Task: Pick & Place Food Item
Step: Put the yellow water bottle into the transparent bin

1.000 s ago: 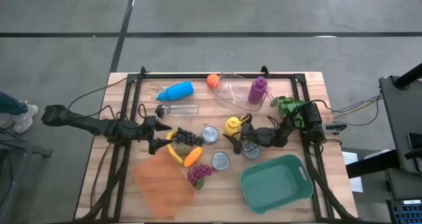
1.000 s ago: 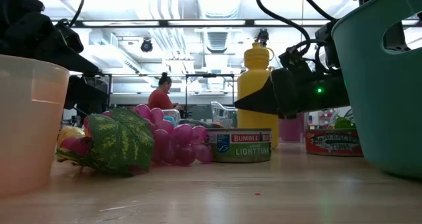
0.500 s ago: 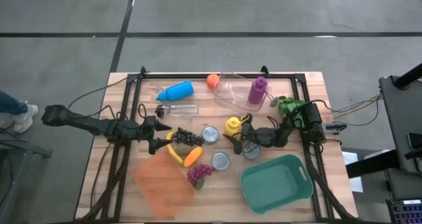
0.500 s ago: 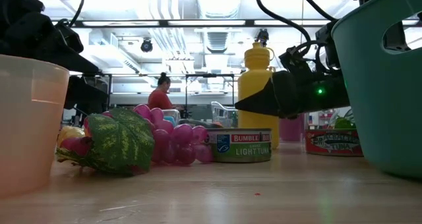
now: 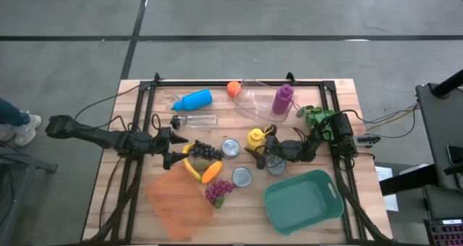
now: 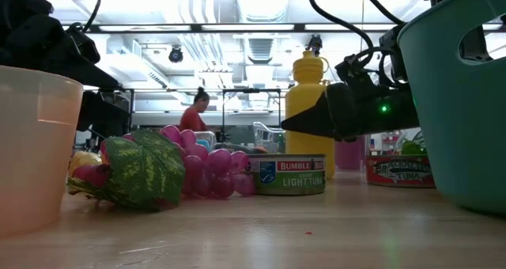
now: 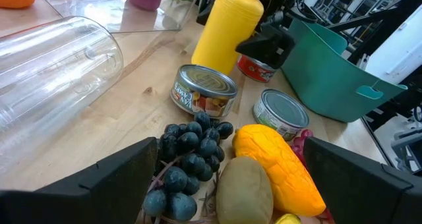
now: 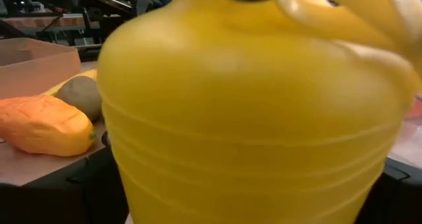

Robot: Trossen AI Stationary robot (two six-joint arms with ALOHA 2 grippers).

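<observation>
Because its fingers stand apart on either side of the yellow bottle (image 5: 255,138), the right gripper (image 5: 259,149) looks set to back away from that smooth, ribbed plastic body, upright on the tabletop (image 5: 347,108) beside a tin (image 5: 231,147). Left gripper (image 5: 173,149) waits, spread wide, just before the dark grapes (image 5: 206,151).

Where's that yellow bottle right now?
The yellow bottle stands upright right of the table's middle in the high view, between the right gripper's open fingers, with a tuna can just beside it.
</observation>
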